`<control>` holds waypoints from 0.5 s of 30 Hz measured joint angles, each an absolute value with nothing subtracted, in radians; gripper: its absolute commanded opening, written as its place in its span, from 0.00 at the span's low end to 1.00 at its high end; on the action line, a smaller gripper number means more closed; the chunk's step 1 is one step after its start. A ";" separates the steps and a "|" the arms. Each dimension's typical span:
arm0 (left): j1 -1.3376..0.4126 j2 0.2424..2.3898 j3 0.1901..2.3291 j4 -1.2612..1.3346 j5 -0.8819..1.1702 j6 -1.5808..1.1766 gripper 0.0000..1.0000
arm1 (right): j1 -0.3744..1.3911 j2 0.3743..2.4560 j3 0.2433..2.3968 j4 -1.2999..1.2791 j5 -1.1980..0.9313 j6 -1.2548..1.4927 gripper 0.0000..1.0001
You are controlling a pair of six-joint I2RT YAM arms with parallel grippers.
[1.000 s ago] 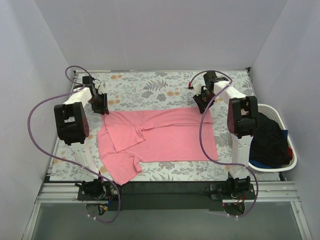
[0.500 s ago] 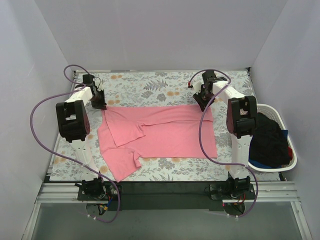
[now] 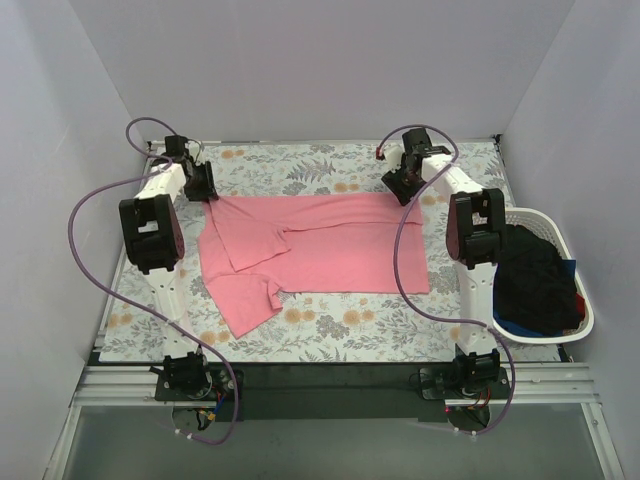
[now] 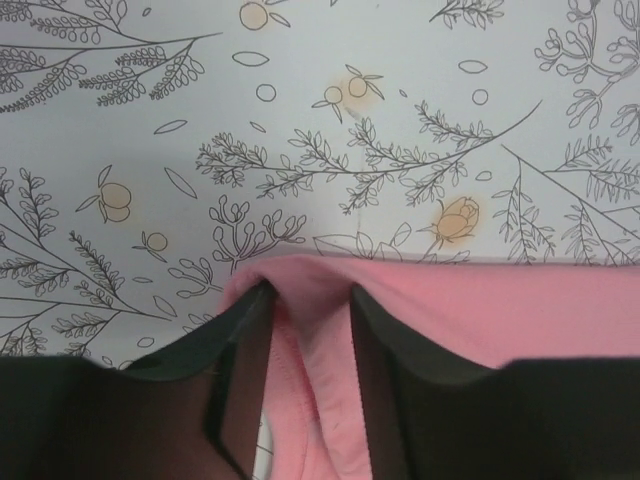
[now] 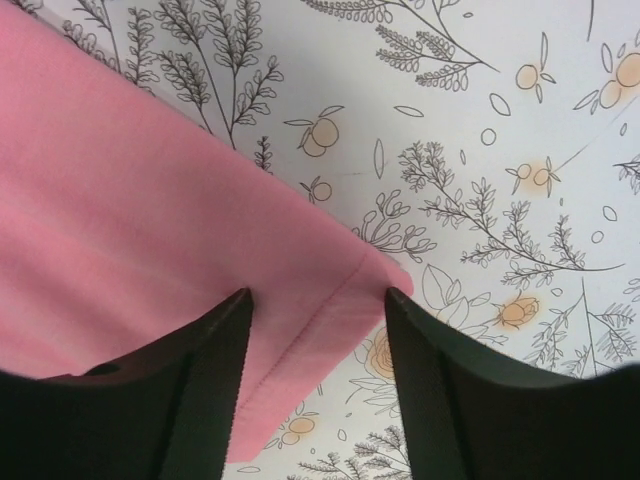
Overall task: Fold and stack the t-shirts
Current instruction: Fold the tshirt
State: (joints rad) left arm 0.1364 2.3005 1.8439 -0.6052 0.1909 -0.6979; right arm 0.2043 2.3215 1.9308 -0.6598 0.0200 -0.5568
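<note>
The salmon-pink t-shirt [image 3: 330, 250] lies spread flat across the floral tablecloth [image 3: 330, 172], with one sleeve folded in at the left. My left gripper [image 3: 205, 190] is at its far left corner. In the left wrist view this gripper [image 4: 312, 300] is partly open around a bunched fold of the pink shirt [image 4: 520, 310]. My right gripper [image 3: 400, 190] is at the far right corner. In the right wrist view its jaws [image 5: 318, 295] stand apart, with the hemmed corner of the shirt [image 5: 130, 200] lying flat between them. A black t-shirt [image 3: 540, 275] and a bit of a blue one [image 3: 520, 328] fill the basket.
The white laundry basket [image 3: 586, 320] stands at the right edge of the table beside the right arm. Grey walls close in the table at the back and on both sides. Purple cables loop from both arms.
Both grippers moved toward the far edge and pulled the pink shirt away from the near edge. The shirt now lies flatter and further back.
</note>
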 measured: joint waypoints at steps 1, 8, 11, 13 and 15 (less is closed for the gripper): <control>0.136 2.303 1.853 -0.611 0.199 -0.696 0.41 | 0.204 2.321 1.931 -0.652 0.019 -0.560 0.78; 0.144 2.276 1.934 -0.752 0.295 -0.611 0.63 | 0.205 2.232 1.842 -0.673 -0.057 -0.575 0.93; 0.149 2.207 1.930 -0.828 0.331 -0.545 0.68 | 0.211 2.114 1.760 -0.717 -0.104 -0.589 0.96; 0.154 2.129 1.891 -0.862 0.359 -0.487 0.68 | 0.215 2.003 1.699 -0.747 -0.140 -0.607 0.96; 0.160 2.027 1.823 -0.902 0.394 -0.416 0.68 | 0.219 1.904 1.640 -0.765 -0.165 -0.624 0.95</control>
